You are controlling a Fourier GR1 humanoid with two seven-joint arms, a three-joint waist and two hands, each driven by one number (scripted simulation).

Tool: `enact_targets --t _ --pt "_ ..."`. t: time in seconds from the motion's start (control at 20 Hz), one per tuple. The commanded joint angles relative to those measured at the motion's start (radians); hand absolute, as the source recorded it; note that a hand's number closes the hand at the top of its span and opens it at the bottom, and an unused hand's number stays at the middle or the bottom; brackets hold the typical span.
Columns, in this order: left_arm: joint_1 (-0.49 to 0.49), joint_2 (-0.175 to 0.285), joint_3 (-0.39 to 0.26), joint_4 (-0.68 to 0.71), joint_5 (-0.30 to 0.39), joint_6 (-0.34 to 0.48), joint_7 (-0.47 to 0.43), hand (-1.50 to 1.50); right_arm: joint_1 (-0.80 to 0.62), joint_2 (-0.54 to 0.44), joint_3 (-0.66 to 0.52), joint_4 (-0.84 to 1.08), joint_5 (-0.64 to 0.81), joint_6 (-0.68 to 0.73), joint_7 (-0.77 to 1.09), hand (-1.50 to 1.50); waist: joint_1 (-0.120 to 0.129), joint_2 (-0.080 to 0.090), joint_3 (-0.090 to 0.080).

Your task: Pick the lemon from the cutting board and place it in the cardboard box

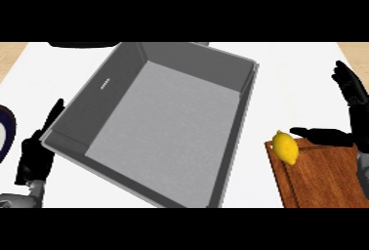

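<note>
A yellow lemon (286, 147) lies at the far-left corner of a brown wooden cutting board (324, 180) at the lower right. My right hand (351, 105) stands just right of the lemon, open, fingers pointing up and thumb stretched toward the fruit without touching it. A large grey box (122, 63) with an open top fills the middle of the white counter, tilted in the view. My left hand (39, 146) is open at the left edge, fingers up, beside the box's left wall.
A plate with a dark blue rim (6, 128) shows at the far left edge. A dark object (83, 45) peeks in at the top behind the box. Tan counter edges show in both top corners.
</note>
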Motion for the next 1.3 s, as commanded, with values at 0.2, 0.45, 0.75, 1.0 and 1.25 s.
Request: enact_targets --t 0.2,0.45,0.75,1.0,1.25 --pt "0.003 -0.038 -0.045 -0.029 -0.026 0.002 0.032 0.00 -0.013 -0.287 0.148 -0.049 0.202 0.217 0.233 -1.50 -0.001 0.000 -0.006" --pt "0.044 -0.050 -0.043 -0.022 -0.031 0.001 -0.005 0.00 -0.016 -0.409 0.232 -0.136 0.203 0.445 0.390 -1.50 -0.002 -0.001 -0.006" --pt "0.061 -0.051 -0.028 -0.058 -0.037 -0.017 0.004 0.00 -0.025 -0.374 0.277 -0.317 0.147 0.585 0.670 -1.50 -0.007 -0.001 -0.004" --pt "0.062 -0.069 -0.007 -0.093 -0.067 -0.032 0.043 0.00 -0.039 -0.241 0.299 -0.320 0.263 0.573 0.801 -1.50 0.000 0.002 -0.003" --pt "0.066 -0.088 0.042 -0.023 -0.088 -0.092 -0.019 0.00 -0.044 -0.182 0.233 -0.302 0.326 0.635 0.801 -1.50 -0.002 0.002 -0.003"
